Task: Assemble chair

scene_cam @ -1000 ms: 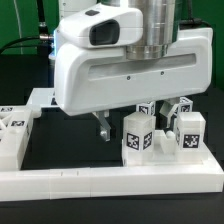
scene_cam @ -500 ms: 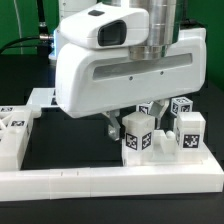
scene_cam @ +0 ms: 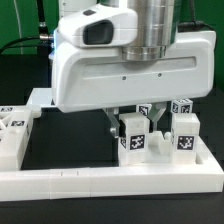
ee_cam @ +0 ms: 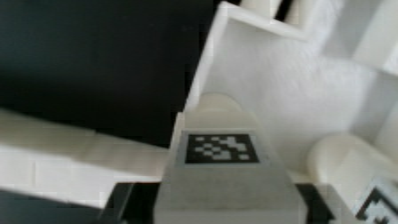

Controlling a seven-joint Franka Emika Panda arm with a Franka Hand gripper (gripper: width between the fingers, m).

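At the exterior view's left, a cluster of white tagged parts point(scene_cam: 12, 135) lies on the black counter point(scene_cam: 70, 140), close against the long white border rail point(scene_cam: 110, 182); that rail runs along the front edge all the way across to the exterior view's right. Over the middle hangs the arm's glossy wrist housing point(scene_cam: 130, 70), hiding much of what lies behind it; from beneath it the fingers point(scene_cam: 113, 122) come down on either side of an upright white block point(scene_cam: 135, 138) of the chair, which shows a black-and-white tag on its near face. The fingers are drawn in partway and pressed against the block's two sides, so they have hold of it; whether its foot rests on the counter or hangs just clear I cannot tell. The block stands just behind the rail, near the middle of its length. In the wrist view the same block point(ee_cam: 222, 170) fills the centre with a tag on an upright side face, and a dark finger pad point(ee_cam: 128, 205) sits against its side. Just beside it, toward the exterior view's right, stands a second tagged block point(scene_cam: 186, 135), apart from the fingers; behind the two, small tagged cubes point(scene_cam: 180, 106) peek out beneath the housing.
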